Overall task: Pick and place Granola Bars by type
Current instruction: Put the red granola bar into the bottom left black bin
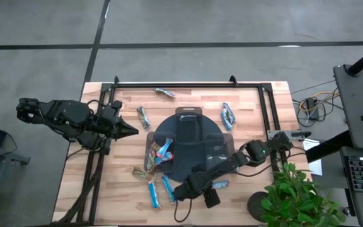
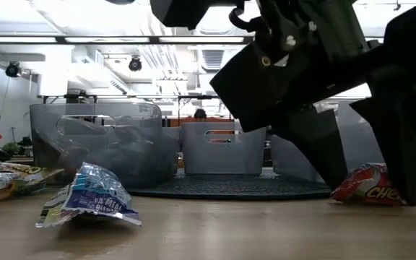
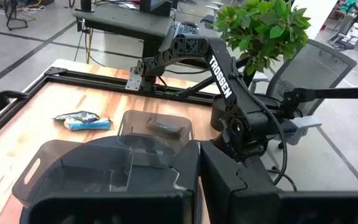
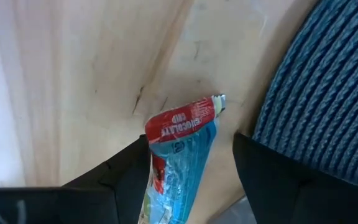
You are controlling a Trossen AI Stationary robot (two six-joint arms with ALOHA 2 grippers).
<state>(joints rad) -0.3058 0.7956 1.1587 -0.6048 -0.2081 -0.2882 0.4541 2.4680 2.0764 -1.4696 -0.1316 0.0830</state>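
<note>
Right hand (image 4: 191, 180) is held open astride a red-and-blue bar (image 4: 180, 149) beside the tray (image 4: 328, 93); pick step; closing is called for next.

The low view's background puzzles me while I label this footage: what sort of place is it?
Probably a robotics lab or open workshop: bare ceiling strip lights, a grey concrete floor around the wooden table, and a mesh office chair.

Pale wooden slatted table (image 1: 121, 189) carries a dark round tray with clear bins (image 1: 188, 150) at centre; shiny wrapped granola bars (image 1: 144, 117) lie scattered around it, several clustered near-left (image 1: 154, 194), two far-right (image 1: 227, 116).
</note>
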